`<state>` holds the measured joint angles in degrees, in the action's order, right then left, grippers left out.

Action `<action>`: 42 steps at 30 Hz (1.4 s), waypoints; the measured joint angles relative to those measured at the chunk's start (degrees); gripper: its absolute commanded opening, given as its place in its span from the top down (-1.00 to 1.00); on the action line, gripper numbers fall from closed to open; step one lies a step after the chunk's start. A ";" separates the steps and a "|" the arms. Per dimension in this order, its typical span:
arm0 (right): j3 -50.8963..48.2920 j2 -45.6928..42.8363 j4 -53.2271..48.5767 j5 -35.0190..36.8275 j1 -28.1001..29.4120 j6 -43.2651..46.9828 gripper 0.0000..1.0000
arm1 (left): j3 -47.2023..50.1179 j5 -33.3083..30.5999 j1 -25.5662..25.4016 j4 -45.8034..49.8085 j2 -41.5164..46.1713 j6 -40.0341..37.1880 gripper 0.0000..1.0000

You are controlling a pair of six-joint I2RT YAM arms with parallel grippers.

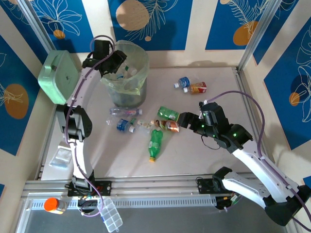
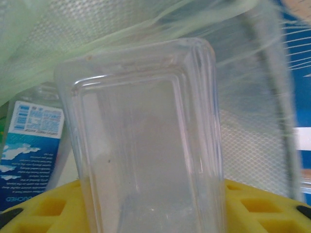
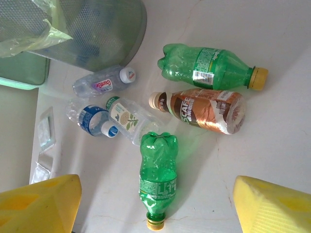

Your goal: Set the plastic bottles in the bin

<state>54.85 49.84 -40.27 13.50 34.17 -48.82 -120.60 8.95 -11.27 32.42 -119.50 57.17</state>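
My left end effector (image 1: 115,60) is clenching a clear bottle (image 2: 146,145) over the bin (image 1: 142,85), my right end effector (image 1: 183,119) gaping; releasing off-centre risks a rim bounce.

Mint-green box (image 1: 58,76) on white table (image 1: 218,145), clear packet (image 1: 60,158) nearer than the box, orange-capped container (image 1: 53,205) nearer still, clear compartment case (image 1: 112,217) near-right of the box

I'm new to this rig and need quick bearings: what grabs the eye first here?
The tall bin at the far left of the table, with the left gripper over its mouth holding a clear bottle. Then the cluster of bottles lying mid-table, two bright green, with the right gripper open beside them.
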 measured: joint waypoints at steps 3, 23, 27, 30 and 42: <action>0.00 0.00 0.02 0.00 -0.24 0.24 -0.63 | 1.16 0.35 0.00 -0.02 -0.50 -0.11 -0.37; 0.15 0.20 -0.07 0.02 -0.35 2.38 -0.62 | 1.20 2.93 0.00 -1.51 4.66 -3.06 -0.66; 0.72 0.22 -0.20 0.39 -0.35 3.48 -0.59 | 1.20 3.45 -0.07 -1.49 8.79 -4.33 -0.64; 1.90 0.31 -0.70 1.11 -0.35 4.13 -0.57 | 1.66 3.50 -0.26 -1.60 12.52 -5.20 -0.63; 3.67 3.54 -1.38 1.51 -0.35 4.96 -0.54 | 34.62 4.50 -6.91 -7.56 41.86 -6.49 -0.62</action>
<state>58.52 53.39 -41.65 15.00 33.82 -43.86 -85.97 13.45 -18.17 24.86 -77.65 50.68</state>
